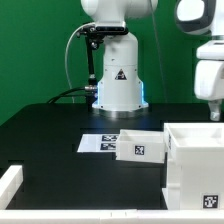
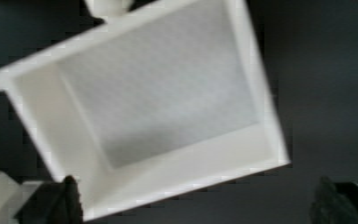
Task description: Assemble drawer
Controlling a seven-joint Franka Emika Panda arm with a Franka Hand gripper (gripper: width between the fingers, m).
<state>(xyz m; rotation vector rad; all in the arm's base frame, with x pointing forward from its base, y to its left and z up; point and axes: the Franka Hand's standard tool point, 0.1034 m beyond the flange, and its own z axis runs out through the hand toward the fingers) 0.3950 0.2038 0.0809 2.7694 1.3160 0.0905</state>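
Observation:
The large white casing (image 1: 196,165) stands at the exterior view's right, open side up, with a tag on its front. A low tray box (image 1: 140,146) with a tag sits just left of it. My gripper (image 1: 212,104) hangs low behind the casing, at the exterior view's right edge. The wrist view looks down into a hollow white box (image 2: 158,100), which I take for another low tray box. The gripper (image 2: 202,198) is open and empty there. Its dark fingertips (image 2: 59,198) stand wide apart, just above the box.
The marker board (image 1: 98,143) lies flat on the black table in front of the robot base (image 1: 118,80). A long white bar (image 1: 9,187) lies at the exterior view's lower left. A small white part (image 2: 107,8) shows beyond the box in the wrist view.

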